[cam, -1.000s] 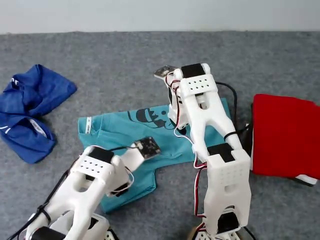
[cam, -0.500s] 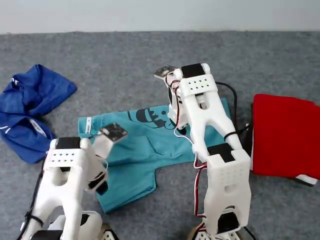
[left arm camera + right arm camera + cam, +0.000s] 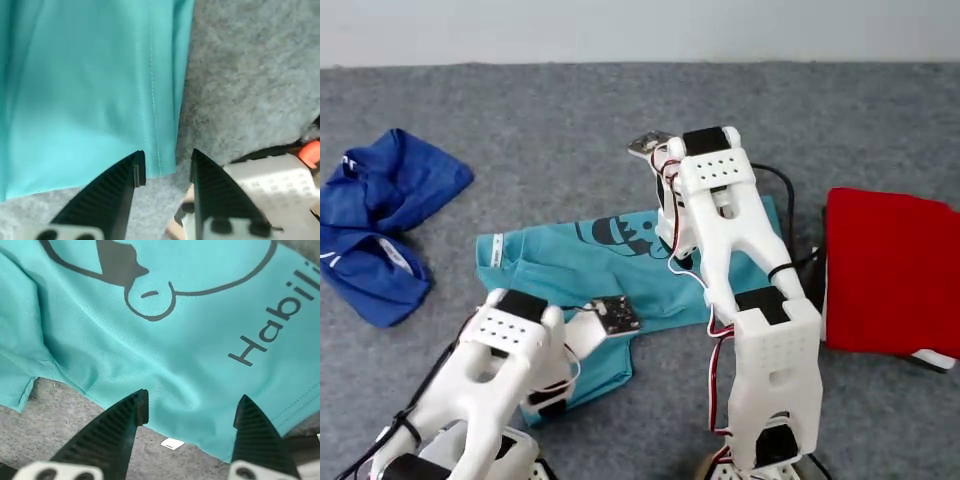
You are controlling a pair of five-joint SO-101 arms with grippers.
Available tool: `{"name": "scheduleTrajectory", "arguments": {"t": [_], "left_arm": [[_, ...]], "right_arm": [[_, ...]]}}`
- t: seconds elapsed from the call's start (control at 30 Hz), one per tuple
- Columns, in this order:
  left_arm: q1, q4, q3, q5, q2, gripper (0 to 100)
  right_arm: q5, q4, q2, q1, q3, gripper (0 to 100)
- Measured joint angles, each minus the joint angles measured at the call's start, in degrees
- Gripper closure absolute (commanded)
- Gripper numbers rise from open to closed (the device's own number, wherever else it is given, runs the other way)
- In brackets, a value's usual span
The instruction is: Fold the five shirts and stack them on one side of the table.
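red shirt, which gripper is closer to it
Right. The right gripper hangs open over the teal shirt's print, with the folded red shirt just past that shirt's end. The left gripper is at the teal shirt's near hem, farther off.

Stock on my worktop (image 3: 570, 120), counted:

- Teal shirt (image 3: 570, 265): one.
- Red shirt (image 3: 890, 275): one.
- White edge (image 3: 930, 358) showing under the red shirt: one; I cannot tell what kind of thing it belongs to, so I enter it on its own.
- Blue heap (image 3: 380, 220): one heap of cloth; I cannot tell whether it holds one shirt or two.
- Shirts I can count for certain: two, plus that blue heap.
- My arms: two, a left arm (image 3: 490, 370) and a right arm (image 3: 740, 260).
- My claws: two, the left claw (image 3: 167, 167) and the right claw (image 3: 192, 407), with two fingers on each, four in all.
- Worktop, grey: one.
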Motion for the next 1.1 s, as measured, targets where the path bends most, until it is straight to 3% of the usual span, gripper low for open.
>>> {"name": "scheduleTrajectory", "arguments": {"t": [0.37,0.53,0.77,1.1], "left_arm": [[-0.2,-4.1,0.7,0.3,5.2,85],[-0.5,-8.6,-1.8,0.3,16.0,95],[-0.3,-3.6,-10.6,0.3,27.6,97],[-0.4,1.5,-12.1,0.3,26.1,97]], "right_arm": [[0.0,0.0,0.0,0.0,0.0,71.8],[0.0,0.0,0.0,0.0,0.0,71.8],[0.0,0.0,0.0,0.0,0.0,71.8],[0.0,0.0,0.0,0.0,0.0,71.8]]}}
